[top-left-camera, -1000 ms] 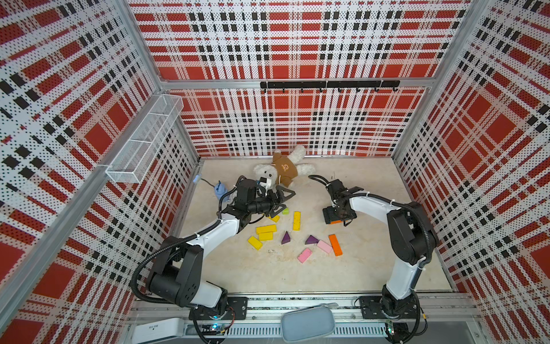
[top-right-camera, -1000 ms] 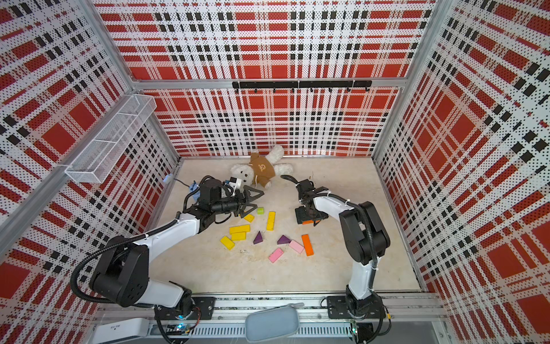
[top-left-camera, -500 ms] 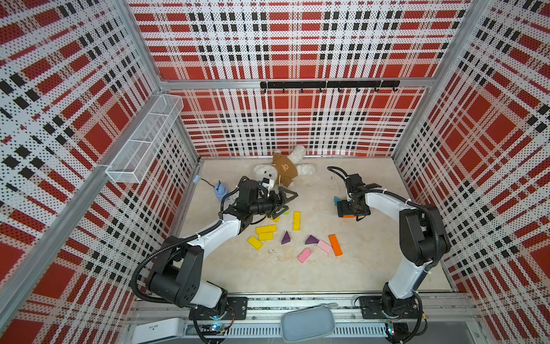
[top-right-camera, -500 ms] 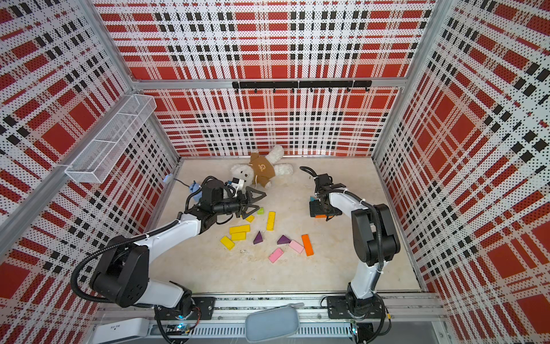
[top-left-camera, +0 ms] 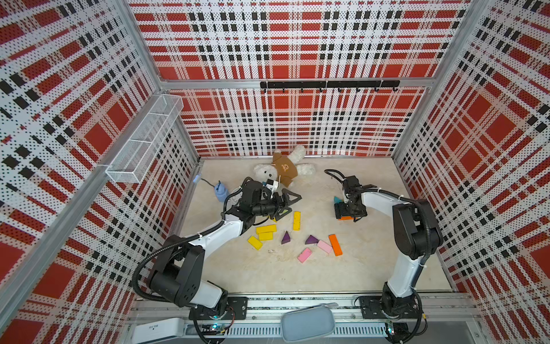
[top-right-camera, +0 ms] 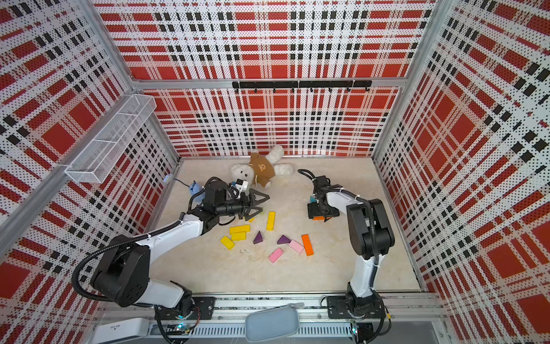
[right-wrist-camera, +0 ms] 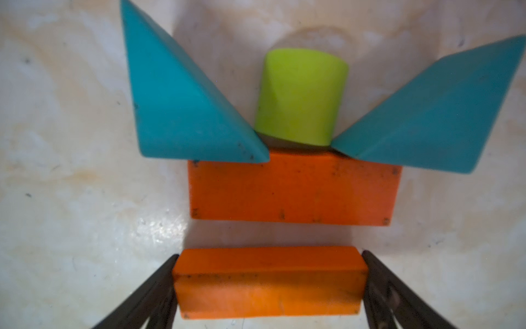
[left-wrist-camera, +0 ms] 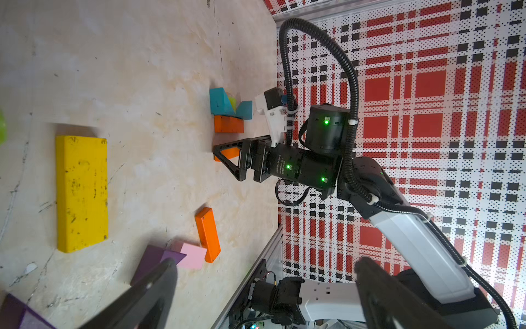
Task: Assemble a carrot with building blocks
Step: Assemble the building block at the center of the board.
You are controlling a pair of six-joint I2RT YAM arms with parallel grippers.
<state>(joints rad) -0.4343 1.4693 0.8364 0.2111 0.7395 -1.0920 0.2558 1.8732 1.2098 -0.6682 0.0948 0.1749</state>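
Closest to me, a grey pouch (top-left-camera: 308, 323) lies on the metal rail (top-left-camera: 268, 303). Past it, loose blocks (top-left-camera: 265, 228), yellow, purple, pink and orange, lie on the pale, stained counter (top-left-camera: 268, 277). My left fingers (left-wrist-camera: 142, 296) are wide apart by them. My right fingers (right-wrist-camera: 153, 290) are clamped on an orange block (right-wrist-camera: 267, 284), near a second orange block (right-wrist-camera: 293, 190) that has two teal triangles (right-wrist-camera: 182, 99) and a lime cylinder (right-wrist-camera: 299, 96) against it. A teddy bear (top-left-camera: 285, 170) lies by the red checked back wall (top-left-camera: 297, 128).

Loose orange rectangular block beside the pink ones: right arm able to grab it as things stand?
Probably not yet: the right gripper is clamped on another orange rectangular block and must release it first. The loose orange block lies uncovered, a pink rectangular block right beside it.
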